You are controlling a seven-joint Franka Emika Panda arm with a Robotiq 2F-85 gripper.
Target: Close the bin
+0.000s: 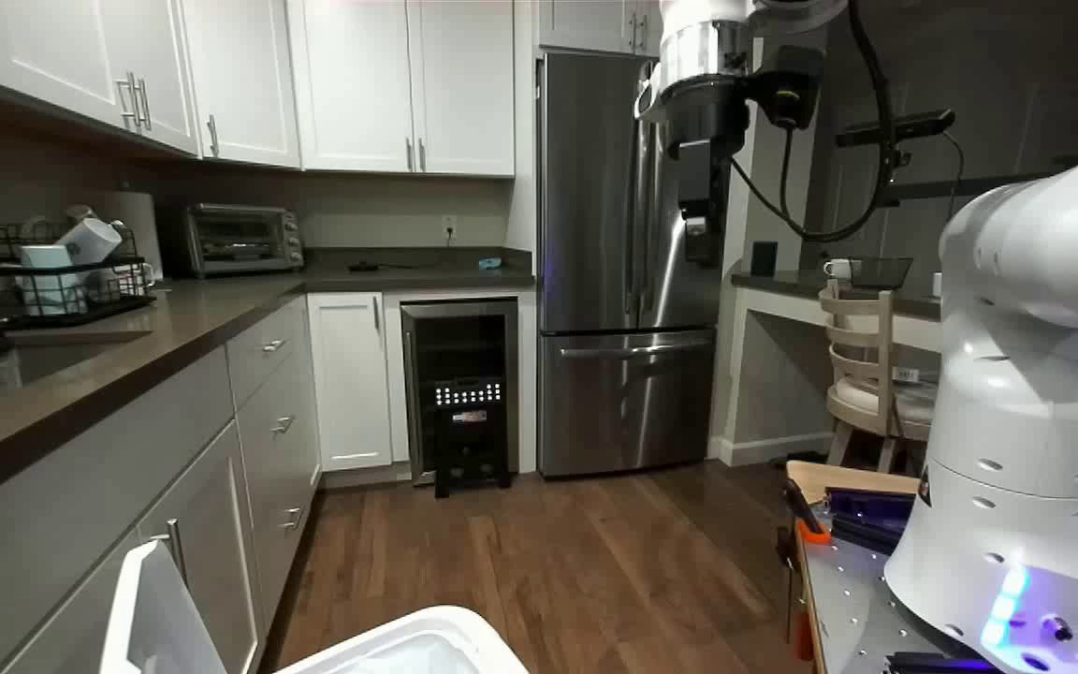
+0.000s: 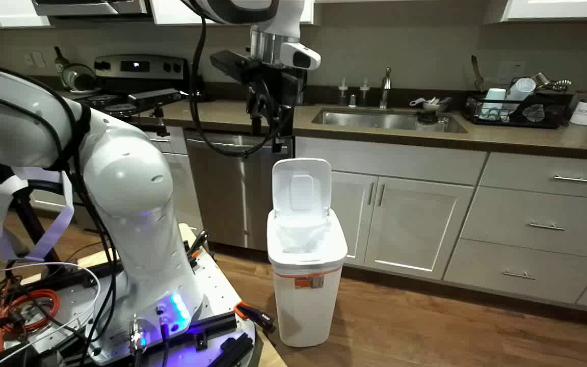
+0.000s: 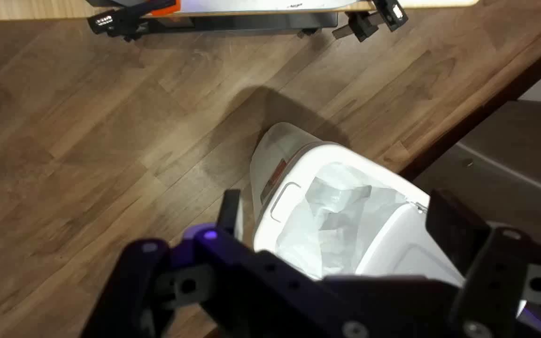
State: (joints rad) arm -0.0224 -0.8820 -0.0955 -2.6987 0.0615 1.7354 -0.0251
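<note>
Arm [image 2: 130, 168]: white, bent, standing on a pale mounting plate [image 2: 217, 280], blue light [image 2: 179, 308] glowing at its base.
Stove [image 2: 156, 67]: behind the arm, its display [image 2: 134, 67] lit.
Dishwasher [image 2: 227, 191]: steel-fronted, set under the brown counter [image 2: 517, 138].
Gripper [image 3: 334, 213]: pointing down, fingers [image 3: 229, 211] spread wide, nothing in their grasp.
Bin [image 2: 306, 311]: white, upright on the wooden floor [image 2: 451, 331], between the mounting plate and the pale cabinets [image 2: 421, 224], shown in both exterior views; lower than the gripper and apart from it, an orange label [image 2: 309, 282] on its front.
Liner [image 3: 345, 216]: pale, crumpled, inside the bin's mouth.
Lid [image 2: 301, 178]: up, nearly vertical, hinged at the bin's cabinet side.
Sink [image 2: 370, 120]: steel, sunk in the counter, the faucet [image 2: 385, 92] behind it.
Dish rack [image 2: 515, 115]: black wire, on the counter, holding pale cups [image 2: 495, 96].
Mug [image 2: 586, 113]: white, upright, just beside the dish rack.
</note>
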